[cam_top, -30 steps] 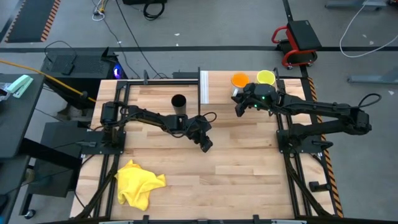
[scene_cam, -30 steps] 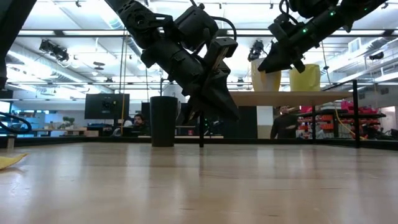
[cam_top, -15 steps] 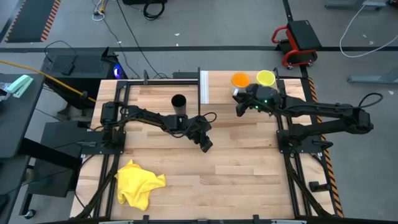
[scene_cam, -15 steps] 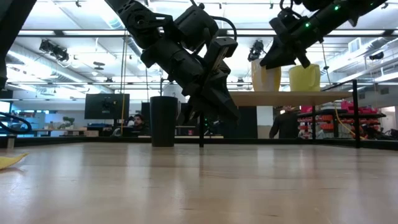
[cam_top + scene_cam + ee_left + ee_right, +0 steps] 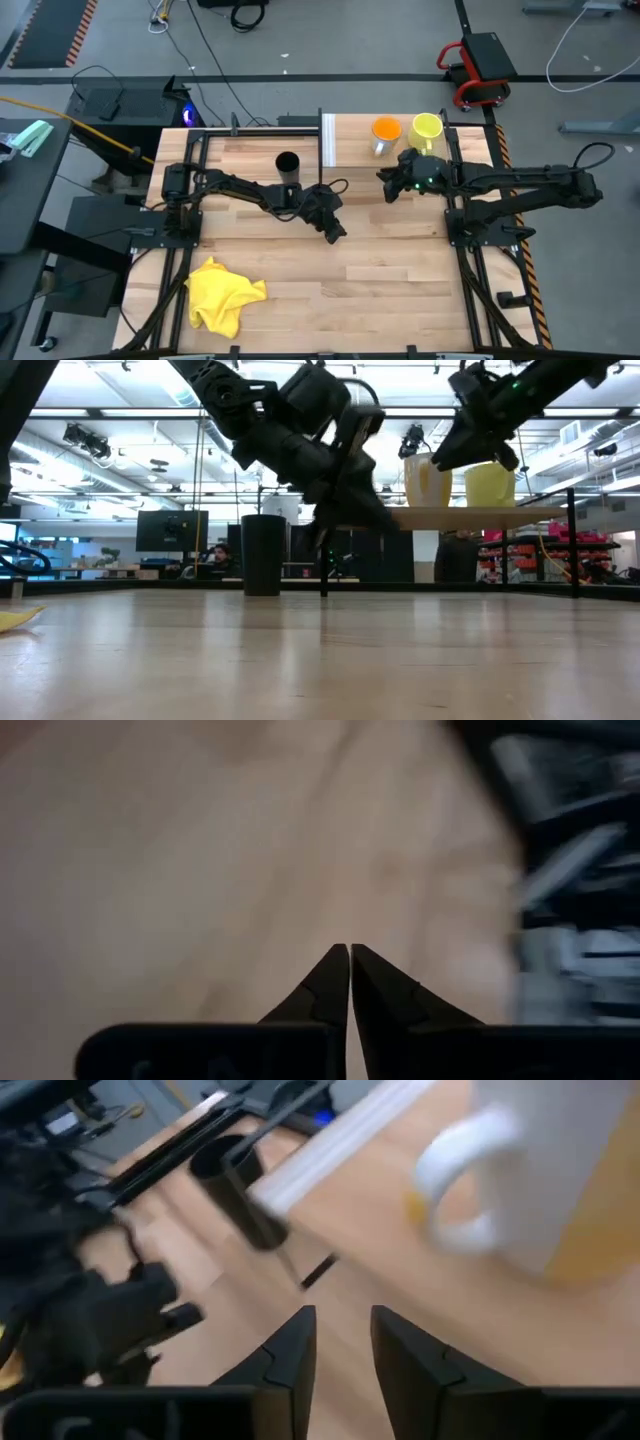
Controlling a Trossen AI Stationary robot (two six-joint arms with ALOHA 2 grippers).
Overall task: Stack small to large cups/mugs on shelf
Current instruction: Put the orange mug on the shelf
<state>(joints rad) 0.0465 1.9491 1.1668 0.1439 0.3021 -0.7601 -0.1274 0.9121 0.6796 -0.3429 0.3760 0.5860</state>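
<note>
The shelf (image 5: 352, 148) stands at the table's far right, its white end panel (image 5: 327, 140) on its left. On it stand the orange cup (image 5: 386, 129), pale outside with a handle (image 5: 452, 1190), and the yellow-green mug (image 5: 427, 127). The black cup (image 5: 287, 165) stands upright on the table left of the panel. My right gripper (image 5: 384, 190) hangs open just near of the shelf's front edge, nothing between its fingers (image 5: 343, 1342). My left gripper (image 5: 336, 233) is shut and empty over the table's middle, clear of the wood (image 5: 349, 952).
A crumpled yellow cloth (image 5: 224, 292) lies at the table's near left corner. Bare planks span the middle and near right. The black frame rails (image 5: 455, 215) run along both side edges.
My right gripper has drawn back from the two cups on the shelf toward the table's near edge, and its arm has swung that way. Both cups stand where they were. My left gripper has kept its place.
</note>
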